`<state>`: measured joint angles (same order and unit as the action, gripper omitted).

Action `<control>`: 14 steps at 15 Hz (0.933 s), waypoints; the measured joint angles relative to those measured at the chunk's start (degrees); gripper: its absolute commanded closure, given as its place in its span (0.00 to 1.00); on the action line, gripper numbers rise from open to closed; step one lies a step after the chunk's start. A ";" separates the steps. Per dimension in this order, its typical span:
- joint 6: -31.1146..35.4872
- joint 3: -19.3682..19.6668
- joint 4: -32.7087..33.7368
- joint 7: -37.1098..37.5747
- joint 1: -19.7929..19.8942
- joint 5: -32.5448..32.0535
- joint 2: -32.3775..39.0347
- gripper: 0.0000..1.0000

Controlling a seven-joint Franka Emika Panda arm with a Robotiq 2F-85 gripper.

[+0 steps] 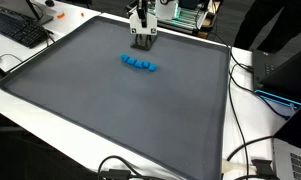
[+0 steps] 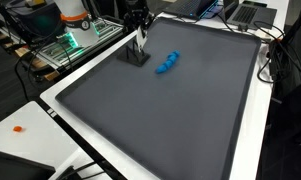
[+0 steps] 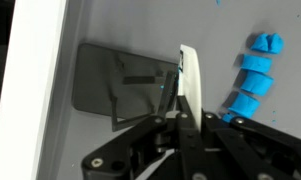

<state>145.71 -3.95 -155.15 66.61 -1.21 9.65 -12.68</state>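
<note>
My gripper (image 3: 190, 118) is shut on a thin white flat piece (image 3: 193, 78) that stands on edge between the jaws. Just beyond and beside it a dark grey stand with a flat rectangular base sits on the grey mat; in both exterior views the white piece (image 2: 140, 42) hangs right over this stand (image 2: 137, 57), near the mat's far edge. I cannot tell whether they touch. A short curved row of bright blue pieces (image 1: 140, 64) lies on the mat (image 1: 120, 110) a little way from the gripper (image 1: 142, 32), and shows at the right of the wrist view (image 3: 256, 72).
A white table rim (image 1: 235, 110) surrounds the mat. A black keyboard (image 1: 20, 28) sits at one corner and a laptop (image 1: 292, 160) at another. Cables (image 1: 252, 85) trail along one side. A green-lit device (image 2: 75, 40) stands behind the arm. A small orange item (image 2: 18, 128) lies on the white table.
</note>
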 measured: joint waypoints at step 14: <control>12.70 0.12 -2.31 3.07 0.53 1.33 8.51 0.99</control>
<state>158.41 -3.83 -157.46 69.68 -0.69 10.98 -4.17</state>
